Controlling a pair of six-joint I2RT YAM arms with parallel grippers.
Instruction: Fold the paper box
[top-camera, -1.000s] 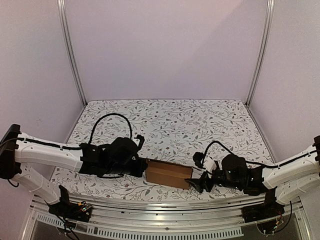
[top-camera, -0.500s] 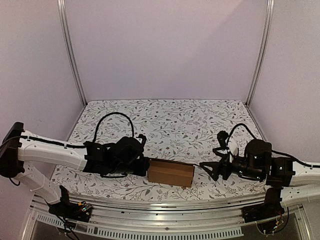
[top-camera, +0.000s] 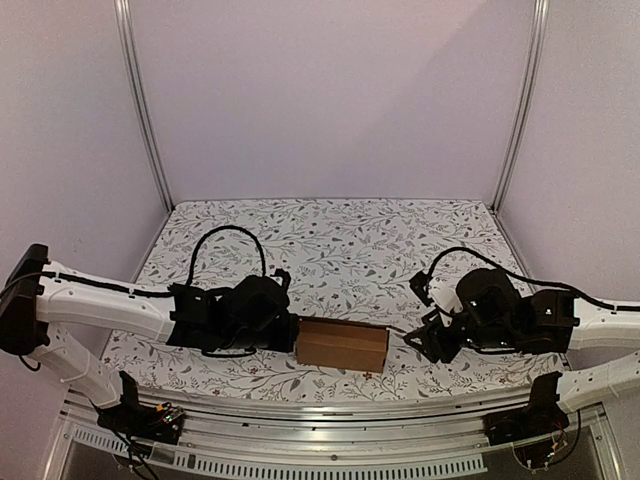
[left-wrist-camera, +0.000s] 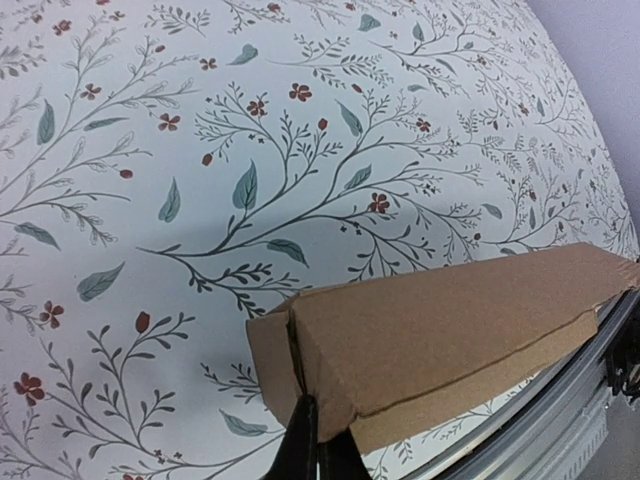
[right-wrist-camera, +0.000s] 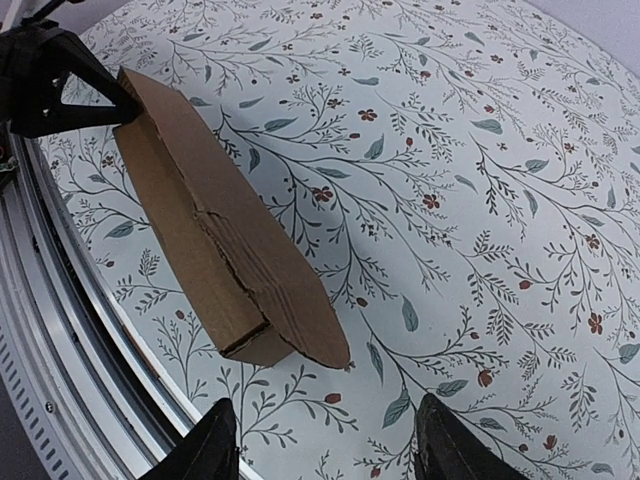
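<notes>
The paper box (top-camera: 342, 345) is a small oblong of plain brown cardboard lying near the table's front edge. My left gripper (top-camera: 289, 336) is shut, and its closed tips (left-wrist-camera: 318, 442) touch the box's (left-wrist-camera: 450, 330) left end at the seam between two flaps. Nothing shows between its fingers. My right gripper (top-camera: 424, 340) hovers open a little to the right of the box, apart from it. In the right wrist view the box (right-wrist-camera: 210, 230) ends in a rounded flap sticking out above the table, ahead of the open gripper (right-wrist-camera: 325, 445).
The table is covered with a floral-patterned cloth (top-camera: 350, 240). A metal rail (top-camera: 330, 405) runs along the front edge, close to the box. Pale walls and two upright posts (top-camera: 145, 110) close in the sides and back.
The right gripper left the box's right end, drew off to the right, then came partway back with its jaws narrower. The left gripper stayed shut against the box's left end.
</notes>
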